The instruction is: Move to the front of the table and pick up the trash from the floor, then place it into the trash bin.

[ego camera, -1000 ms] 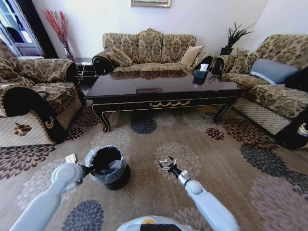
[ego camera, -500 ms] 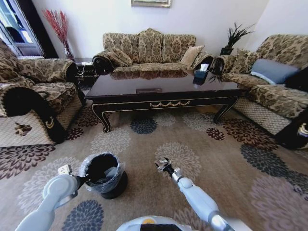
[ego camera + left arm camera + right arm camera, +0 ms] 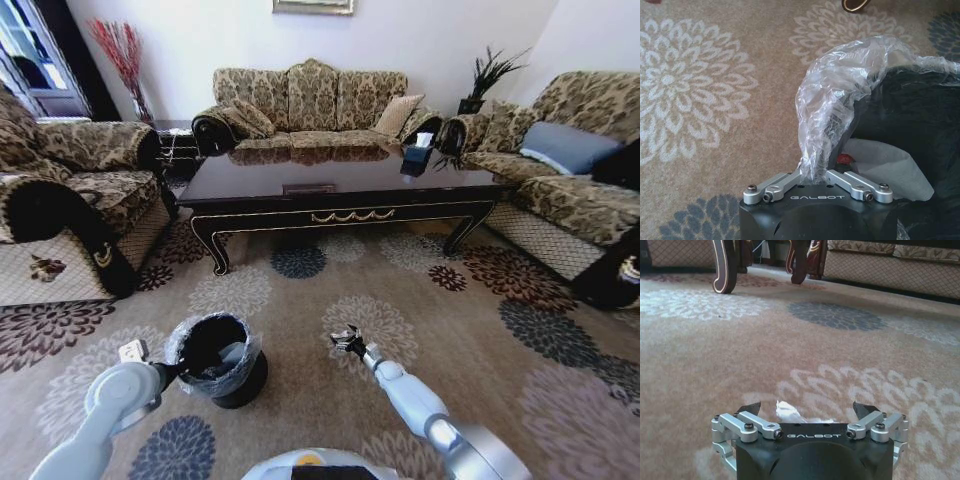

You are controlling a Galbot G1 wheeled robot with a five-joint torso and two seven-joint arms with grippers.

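Down on the carpet [image 3: 850, 345], my right gripper [image 3: 807, 410], jaws apart, straddles the trash [image 3: 786, 411], so I'd sink lower before closing, while my left gripper [image 3: 816, 175] is clamped on the trash bin [image 3: 910, 125] liner.

Ahead of me: patterned sofa [image 3: 310, 105], armchairs left [image 3: 70, 190] and right [image 3: 560, 180], floral carpet [image 3: 300, 300], plant [image 3: 490, 75].

Trash bin [image 3: 220, 358] left — table [image 3: 340, 190] beyond

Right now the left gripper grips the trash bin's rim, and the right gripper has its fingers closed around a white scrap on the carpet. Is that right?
Not quite. The right gripper has its fingers open on either side of the white scrap, as the right wrist view shows. The left gripper does grip the trash bin rim.
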